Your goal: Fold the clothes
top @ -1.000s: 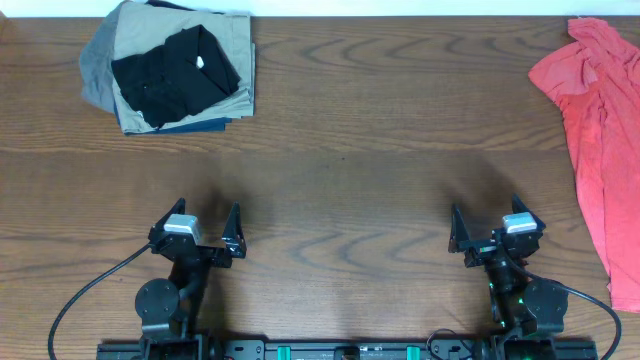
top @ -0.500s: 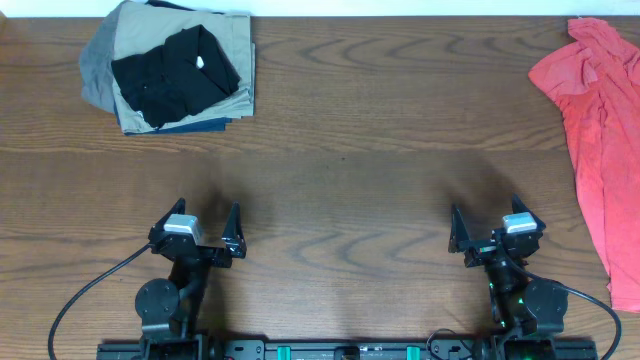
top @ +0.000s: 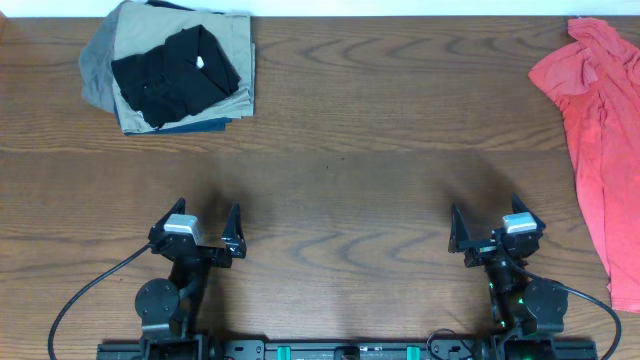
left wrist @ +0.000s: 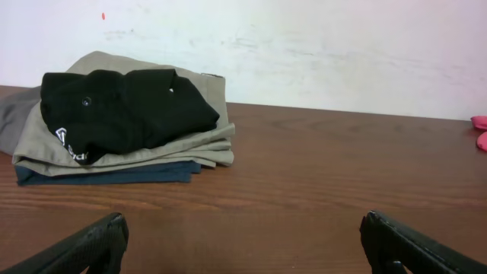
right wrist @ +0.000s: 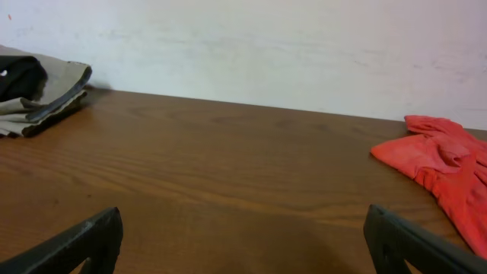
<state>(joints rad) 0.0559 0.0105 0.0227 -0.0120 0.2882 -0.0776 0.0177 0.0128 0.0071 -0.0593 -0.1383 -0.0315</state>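
- The wooden table (top: 340,150) filled the overhead view, its grain running left to right, with a pale wall (left wrist: 304,46) behind its far edge.
- The T-shirt (top: 600,130), coral-red, lay unfolded and rumpled along the table's right edge, from the far right corner down toward the near side, partly cut off by the frame. From the right wrist camera it showed as a wrinkled red heap (right wrist: 441,160) to the right, well apart from both arms.
- A stack of folded garments (top: 170,70) sat at the far left corner, well apart from the T-shirt.
- In that stack, a khaki garment (top: 235,40) lay beneath a black garment (top: 175,75), with a grey garment (top: 95,70) showing at the left side and a navy garment (top: 200,125) at the bottom.
- The 2 arms sat at the near edge of the table, 1 on each side.
- The left gripper (top: 208,207) had its jaws spread wide and held nothing; from its own camera only bare tabletop lay between its 2 fingers (left wrist: 84,247).
- The right gripper (top: 484,208) likewise stood wide apart and empty, near the T-shirt's side of the table without touching the cloth; its fingers (right wrist: 84,240) framed bare wood.
- A black cable (top: 85,300) curved from the left arm's base toward the near edge.
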